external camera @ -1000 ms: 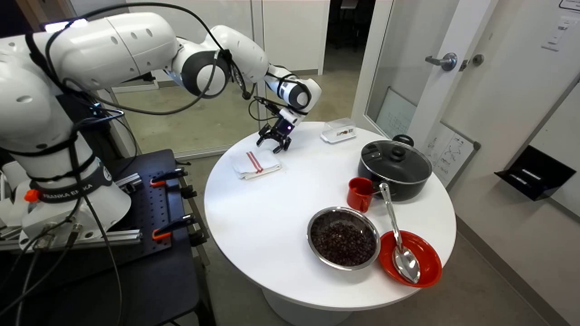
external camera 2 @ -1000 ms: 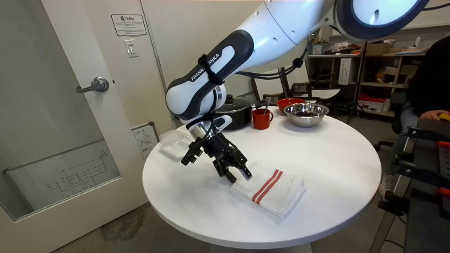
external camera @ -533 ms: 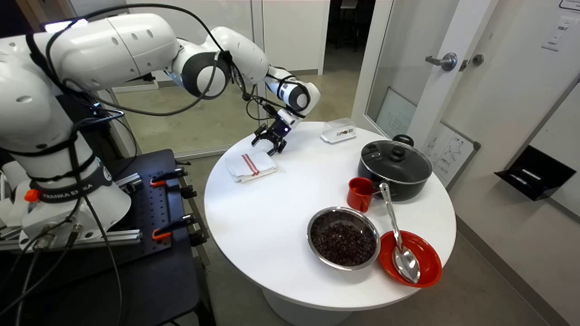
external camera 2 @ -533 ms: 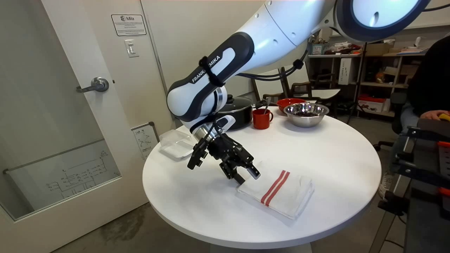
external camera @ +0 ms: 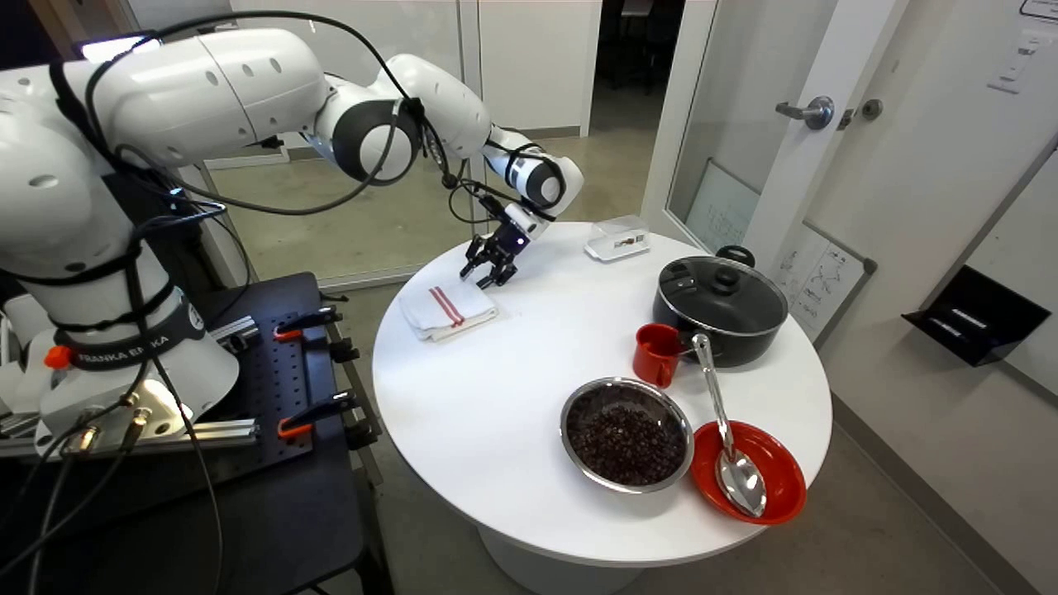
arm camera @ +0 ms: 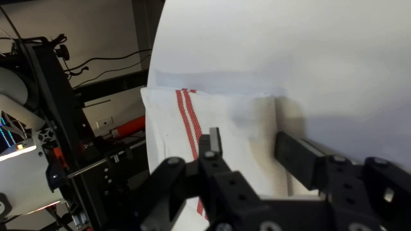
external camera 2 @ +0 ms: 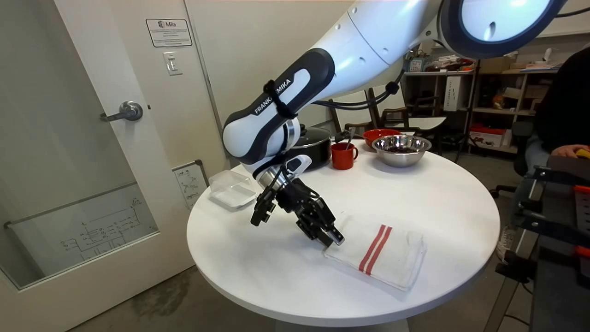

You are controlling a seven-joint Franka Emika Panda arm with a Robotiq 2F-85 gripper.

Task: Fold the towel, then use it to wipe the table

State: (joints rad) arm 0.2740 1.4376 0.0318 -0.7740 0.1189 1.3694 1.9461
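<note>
Black tool (arm camera: 249, 139) — jaws half-parted, astride towel (external camera 2: 394, 256) edge

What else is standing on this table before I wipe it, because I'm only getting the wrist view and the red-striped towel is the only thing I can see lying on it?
Observer: A lidded black cooking pot, shown in both exterior views.
Operator: Anything next to it?
Observer: Yes, a red mug; whether the two touch, I can't tell.
Operator: And on the side of my tool away from the red-striped towel?
Observer: There, in an exterior view, stands a clear plastic container.
</note>
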